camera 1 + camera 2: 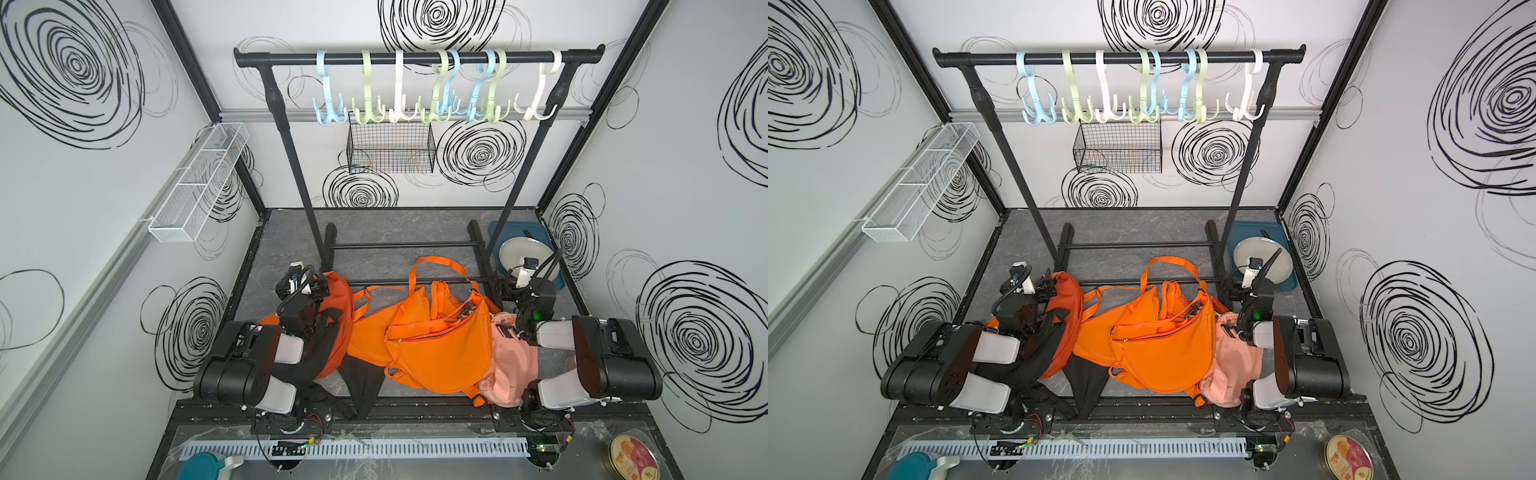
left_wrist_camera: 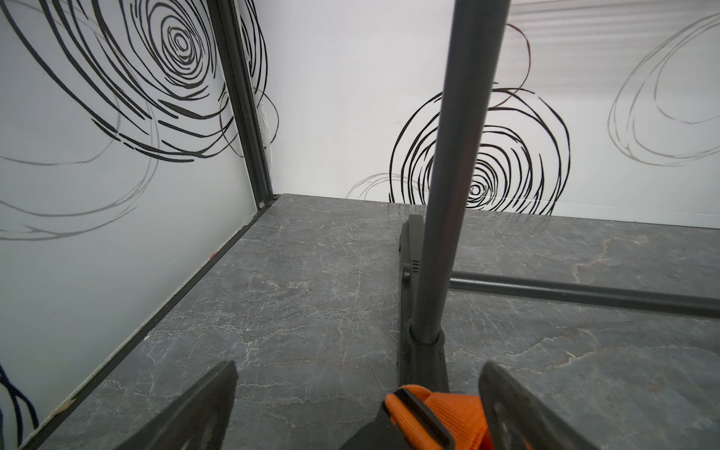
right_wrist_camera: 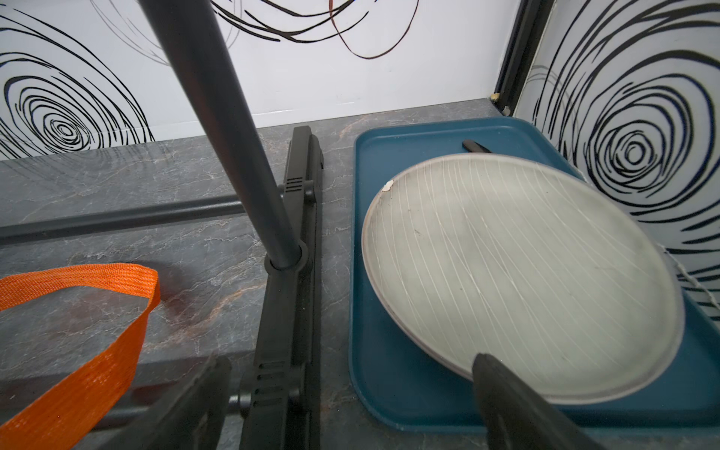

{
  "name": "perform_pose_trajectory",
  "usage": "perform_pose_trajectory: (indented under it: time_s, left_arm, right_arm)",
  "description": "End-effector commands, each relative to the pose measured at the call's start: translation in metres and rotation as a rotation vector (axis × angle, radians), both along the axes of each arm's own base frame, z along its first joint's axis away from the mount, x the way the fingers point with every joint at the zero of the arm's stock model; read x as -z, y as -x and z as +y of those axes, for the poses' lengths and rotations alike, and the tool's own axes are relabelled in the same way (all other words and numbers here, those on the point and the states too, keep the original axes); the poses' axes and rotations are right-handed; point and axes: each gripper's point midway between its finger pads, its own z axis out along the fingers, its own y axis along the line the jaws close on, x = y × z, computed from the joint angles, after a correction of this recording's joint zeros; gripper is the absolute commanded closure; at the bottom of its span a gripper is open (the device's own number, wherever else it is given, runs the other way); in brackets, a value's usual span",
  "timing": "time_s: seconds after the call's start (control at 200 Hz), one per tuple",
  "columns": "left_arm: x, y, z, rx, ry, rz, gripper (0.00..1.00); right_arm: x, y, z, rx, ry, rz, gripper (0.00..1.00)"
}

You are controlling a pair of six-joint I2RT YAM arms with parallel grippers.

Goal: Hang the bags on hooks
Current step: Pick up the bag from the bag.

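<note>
Pick-up step: got the orange bag [image 1: 440, 353] lying on the surface [image 1: 374, 232], left pincer [image 2: 358, 382] and right pincer [image 3: 350, 364] both wide and empty. Need to pinch its strap loop [image 1: 438, 259] next, then lift to the hooks [image 1: 399, 83].

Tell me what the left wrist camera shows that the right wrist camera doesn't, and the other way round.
Only the left wrist view: a black buckle on orange webbing, seen between the open jaws of the left gripper.
Only the right wrist view: a grey plate on a blue tray, and an orange strap looped on the table; the right gripper is open.
Both: a rack upright on its base foot, marbled tabletop, swirl-patterned walls.
</note>
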Motion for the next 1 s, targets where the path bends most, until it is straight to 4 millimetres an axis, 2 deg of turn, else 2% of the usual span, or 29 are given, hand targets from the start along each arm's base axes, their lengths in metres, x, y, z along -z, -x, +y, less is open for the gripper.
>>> perform_pose_trajectory:
  time_s: [0.0, 0.355, 0.39, 0.445, 0.465, 0.55, 0.66, 0.721, 0.786, 0.841, 0.876, 0.936, 0.991]
  left_arm:
    - [-0.013, -0.003, -0.002, 0.003, -0.011, -0.045, 0.01]
    - [-0.016, -0.003, -0.001, -0.006, -0.009, -0.054, 0.01]
    - [-0.021, -0.003, -0.002, -0.006, -0.015, -0.049, 0.01]
    - [-0.029, -0.005, -0.005, -0.002, -0.031, -0.025, 0.01]
    - [-0.031, -0.006, -0.006, -0.002, -0.039, -0.013, 0.01]
    - [-0.053, -0.004, -0.016, 0.009, -0.075, -0.036, 0.01]
    - [-0.095, 0.012, -0.026, -0.005, -0.027, -0.186, 0.01]
    - [-0.108, 0.011, -0.036, 0.024, 0.017, -0.199, 0.01]
    - [-0.121, 0.007, -0.051, 0.095, 0.089, -0.211, 0.01]
    - [-0.135, 0.006, -0.065, 0.168, 0.201, -0.235, 0.01]
    - [-0.142, 0.006, -0.072, 0.213, 0.269, -0.239, 0.01]
    - [-0.158, 0.009, -0.092, 0.335, 0.327, -0.259, 0.01]
    - [-0.166, 0.013, -0.093, 0.376, 0.466, -0.275, 0.01]
  right_arm:
    - [-0.010, -0.004, -0.001, 0.004, 0.012, -0.028, 0.00]
    - [-0.011, -0.002, 0.001, 0.000, 0.020, -0.033, 0.00]
    - [-0.018, 0.002, -0.001, 0.023, 0.061, -0.067, 0.00]
    - [-0.043, 0.002, -0.011, 0.115, 0.092, -0.136, 0.00]
    - [-0.045, 0.001, -0.011, 0.123, 0.098, -0.111, 0.00]
    - [-0.066, -0.005, -0.016, 0.174, 0.056, 0.003, 0.00]
    - [-0.094, 0.002, -0.034, 0.334, -0.052, 0.017, 0.00]
    - [-0.106, 0.012, -0.046, 0.450, -0.170, 0.000, 0.00]
    - [-0.105, 0.027, -0.057, 0.565, -0.380, 0.013, 0.00]
    - [-0.107, 0.026, -0.040, 0.436, -0.521, 0.039, 0.00]
    - [-0.116, 0.023, -0.025, 0.306, -0.554, 0.017, 0.00]
    - [-0.127, 0.025, -0.005, 0.203, -0.633, -0.012, 0.00]
    - [-0.142, 0.029, 0.016, 0.096, -0.669, -0.050, 0.00]
